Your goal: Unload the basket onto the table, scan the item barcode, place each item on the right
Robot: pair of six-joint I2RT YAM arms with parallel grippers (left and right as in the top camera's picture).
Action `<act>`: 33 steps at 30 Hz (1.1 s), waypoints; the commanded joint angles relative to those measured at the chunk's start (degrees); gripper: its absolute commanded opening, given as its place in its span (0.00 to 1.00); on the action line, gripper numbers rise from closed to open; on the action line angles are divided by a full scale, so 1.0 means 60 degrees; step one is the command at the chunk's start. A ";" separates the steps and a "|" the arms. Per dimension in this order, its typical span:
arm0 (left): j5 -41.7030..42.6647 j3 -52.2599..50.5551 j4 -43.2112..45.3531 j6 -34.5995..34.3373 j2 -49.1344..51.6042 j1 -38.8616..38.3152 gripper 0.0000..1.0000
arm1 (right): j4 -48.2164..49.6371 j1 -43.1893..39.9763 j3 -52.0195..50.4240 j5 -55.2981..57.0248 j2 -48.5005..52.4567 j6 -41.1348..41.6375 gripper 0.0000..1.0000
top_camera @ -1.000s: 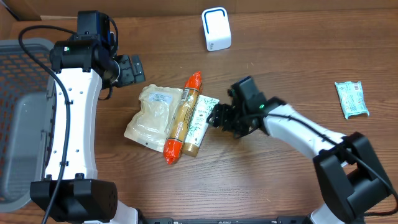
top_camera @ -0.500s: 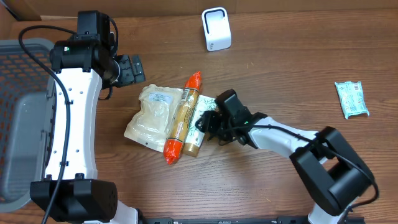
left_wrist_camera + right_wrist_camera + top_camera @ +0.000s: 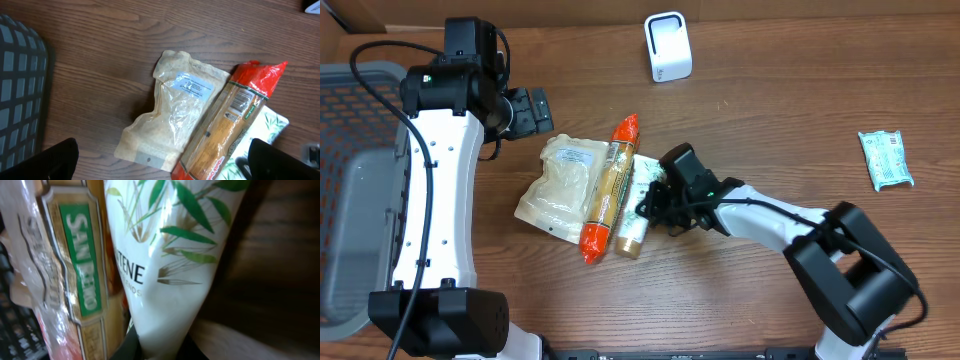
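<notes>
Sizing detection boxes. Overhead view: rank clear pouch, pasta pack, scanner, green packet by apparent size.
1. clear pouch
2. pasta pack
3. scanner and green packet: close; scanner stands taller, nearer the camera, so not ranked.

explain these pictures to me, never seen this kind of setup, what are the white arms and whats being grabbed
These are two robot arms at a table. One picture looks down from above; the other two come from cameras on each arm's wrist. On the table lie a clear pouch, a red-ended pasta packet, a white tube, a green packet and a small white scanner; a grey basket sits at the left. The left tool hangs open, holding nothing. The right tool pinches the white tube's middle.
</notes>
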 commanded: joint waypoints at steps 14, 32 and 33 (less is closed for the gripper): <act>0.0073 -0.0033 0.0015 -0.0127 0.0077 -0.0022 1.00 | -0.9876 -0.0546 0.3577 0.7978 -0.1158 -0.3173 0.05; 0.0073 -0.0033 0.0015 -0.0127 0.0077 -0.0022 0.99 | -1.0010 0.0146 0.3577 0.7603 0.1902 -0.2932 0.37; 0.0073 -0.0033 0.0018 -0.0127 0.0077 -0.0022 1.00 | -0.9894 0.0200 0.3581 0.7111 0.1902 -0.3049 0.41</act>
